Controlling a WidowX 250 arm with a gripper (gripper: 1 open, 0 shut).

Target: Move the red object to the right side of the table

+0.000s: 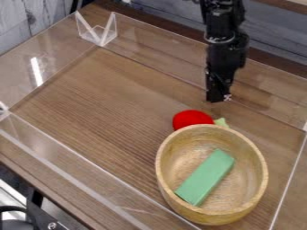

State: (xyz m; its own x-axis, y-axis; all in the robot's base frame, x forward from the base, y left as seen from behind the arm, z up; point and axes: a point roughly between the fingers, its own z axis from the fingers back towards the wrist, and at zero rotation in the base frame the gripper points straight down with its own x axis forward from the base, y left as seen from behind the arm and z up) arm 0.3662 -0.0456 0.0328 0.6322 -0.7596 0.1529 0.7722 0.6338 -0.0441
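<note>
Red object (188, 119) is found lying on the surface (108, 99), touching the far rim of the wooden bowl (213, 173), its green cap barely made out. The end effector (216, 95) is held just behind it, pointed down, jaws closed on nothing, clear of the fruit. The arm is cut off by the upper edge. One green block (206, 176) is seen inside the bowl. Wood-grain surface is enclosed by clear acrylic walls (54, 54); surroundings beyond are blurred. Counted: one strawberry, one bowl, one block.
</note>
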